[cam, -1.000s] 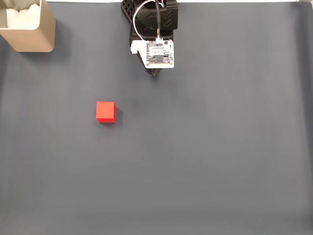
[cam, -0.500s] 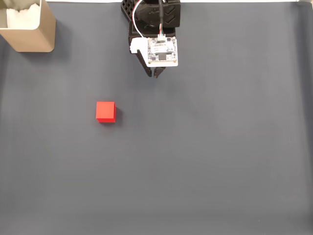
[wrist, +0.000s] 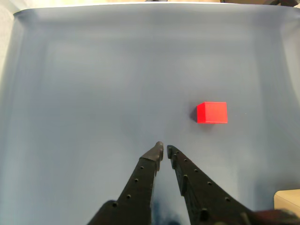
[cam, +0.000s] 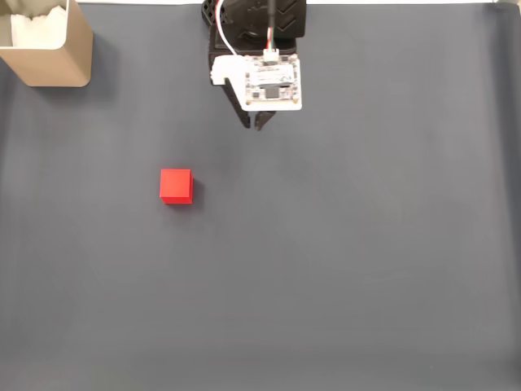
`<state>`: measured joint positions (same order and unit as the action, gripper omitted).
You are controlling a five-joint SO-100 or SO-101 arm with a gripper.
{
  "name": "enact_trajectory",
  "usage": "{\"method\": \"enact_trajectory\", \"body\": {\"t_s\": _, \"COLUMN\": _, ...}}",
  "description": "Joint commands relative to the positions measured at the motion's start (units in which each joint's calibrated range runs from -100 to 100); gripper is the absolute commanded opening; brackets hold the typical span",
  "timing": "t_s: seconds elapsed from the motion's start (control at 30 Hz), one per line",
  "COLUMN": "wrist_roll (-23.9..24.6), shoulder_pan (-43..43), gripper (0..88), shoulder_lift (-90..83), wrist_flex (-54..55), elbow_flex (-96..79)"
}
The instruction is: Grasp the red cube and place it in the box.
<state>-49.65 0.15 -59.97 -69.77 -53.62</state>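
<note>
The bench [cam: 366,261] was covered by a smooth, matte, dark grey-blue sheet, flat and unmarked across most of its spread, with a pale strip of lighter surface showing along its far edge in the fixed view. The red cube [cam: 176,186] sat on that sheet in the left half, roughly midway between the far and near edges in the fixed view. It was a small, sharp-edged block with plain, dull, bright red faces, one side a shade darker than the top. In the wrist view the cube [wrist: 212,112] lay ahead of the fingertips and off to their right, well apart from them, throwing a small dark shadow on its left.

The box [cam: 57,49] stood at the far left corner of the bench in the fixed view, cut off by the picture's edge. Its walls were thin, smooth and tan with a rounded corner, and the open top showed a white inside with something white and crumpled in it; what that was could not be told.

The gripper [cam: 255,124] hung near the middle of the far edge in the fixed view, below a white board with a small circuit card and red and white wires. In the wrist view the gripper [wrist: 163,150] showed two long black fingers [wrist: 140,180] pierced with rows of small round holes, tapering to points that stood almost together, with only a thin slit between and nothing held.
</note>
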Motion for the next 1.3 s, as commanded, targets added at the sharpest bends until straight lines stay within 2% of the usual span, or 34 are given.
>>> {"method": "enact_trajectory", "body": {"t_s": 0.0, "wrist_roll": -0.8, "shoulder_pan": 2.8, "gripper": 0.0, "shoulder_lift": 2.1, "wrist_flex": -1.6, "elbow_flex": 6.3}}
{"method": "enact_trajectory", "body": {"t_s": 0.7, "wrist_roll": -5.3, "shoulder_pan": 20.2, "gripper": 0.0, "shoulder_lift": 8.8, "wrist_flex": -3.1, "elbow_flex": 15.3}}
{"method": "enact_trajectory", "body": {"t_s": 1.27, "wrist_roll": -8.0, "shoulder_pan": 25.4, "gripper": 1.1, "shoulder_lift": 13.0, "wrist_flex": -1.5, "elbow_flex": 17.9}}
